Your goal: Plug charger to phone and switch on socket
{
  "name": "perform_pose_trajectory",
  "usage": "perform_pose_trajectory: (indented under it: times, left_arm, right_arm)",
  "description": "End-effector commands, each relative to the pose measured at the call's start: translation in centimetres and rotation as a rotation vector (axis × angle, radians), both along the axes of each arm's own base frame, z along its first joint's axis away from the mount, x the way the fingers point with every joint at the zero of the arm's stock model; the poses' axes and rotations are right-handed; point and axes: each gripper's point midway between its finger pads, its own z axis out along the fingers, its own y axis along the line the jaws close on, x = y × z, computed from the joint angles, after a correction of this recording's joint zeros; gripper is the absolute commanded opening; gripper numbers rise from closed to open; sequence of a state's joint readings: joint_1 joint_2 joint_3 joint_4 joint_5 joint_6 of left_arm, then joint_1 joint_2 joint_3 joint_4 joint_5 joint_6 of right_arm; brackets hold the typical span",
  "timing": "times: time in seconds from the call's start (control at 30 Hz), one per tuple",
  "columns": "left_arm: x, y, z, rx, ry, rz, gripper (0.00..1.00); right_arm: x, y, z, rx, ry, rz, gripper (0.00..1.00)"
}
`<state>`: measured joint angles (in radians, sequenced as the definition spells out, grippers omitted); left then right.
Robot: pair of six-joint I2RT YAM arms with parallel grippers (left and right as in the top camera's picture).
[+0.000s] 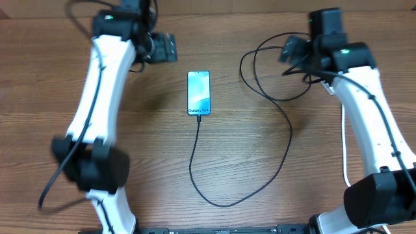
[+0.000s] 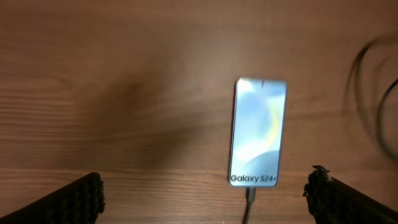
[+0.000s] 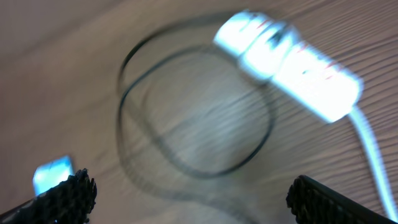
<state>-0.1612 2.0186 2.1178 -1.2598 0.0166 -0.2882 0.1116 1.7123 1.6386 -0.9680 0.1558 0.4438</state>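
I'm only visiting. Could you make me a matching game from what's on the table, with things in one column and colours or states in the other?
Things:
1 phone
2 charger cable
3 power strip
4 thick cord

Descriptions:
A white, with red switches
B thin, black, looping over the table
C screen lit blue
D white, running from the strip's end

Pairs: 1-C, 2-B, 3-A, 4-D

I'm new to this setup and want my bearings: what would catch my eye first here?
The lit phone at the centre of the overhead view stands out first, its blue screen reading Galaxy. From its near edge the thin black charger sweeps right and loops up by the right arm. In the right wrist view the white socket, blurred, lies beside those loops.
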Motion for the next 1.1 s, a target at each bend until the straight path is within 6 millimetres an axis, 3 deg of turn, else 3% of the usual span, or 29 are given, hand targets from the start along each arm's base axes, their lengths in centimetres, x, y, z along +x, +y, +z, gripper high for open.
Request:
perform_pose_trajectory:
  times: [0.0, 0.13, 0.33, 0.57, 0.8, 1.07]
  left_arm:
    - [-1.0, 3.1, 6.0, 0.083, -0.151, 0.143, 1.00]
    - [-1.6, 3.2, 7.2, 0.078, -0.172, 0.144, 1.00]
    - [-1.9, 3.2, 6.4, 0.082, -0.143, 0.141, 1.00]
    - [-1.9, 3.2, 6.4, 0.082, -0.143, 0.142, 1.00]
    - [-1.9, 3.2, 6.4, 0.082, -0.143, 0.141, 1.00]
    - [-1.9, 3.2, 6.4, 0.082, -0.143, 0.142, 1.00]
  right_arm:
    - [1.2, -6.6, 0.0, -0.045, -0.039, -0.154, 1.00]
    - [2.3, -11.6, -1.4, -0.013, -0.053, -0.250, 1.00]
    - [4.3, -15.5, -4.8, -0.007, -0.050, -0.305, 1.00]
    - [5.4, -16.7, -9.3, -0.017, 0.007, -0.321, 1.00]
    - [5.6, -19.3, -13.3, -0.139, 0.060, -0.400, 1.00]
    - [5.3, -19.5, -16.1, -0.133, 0.114, -0.399, 1.00]
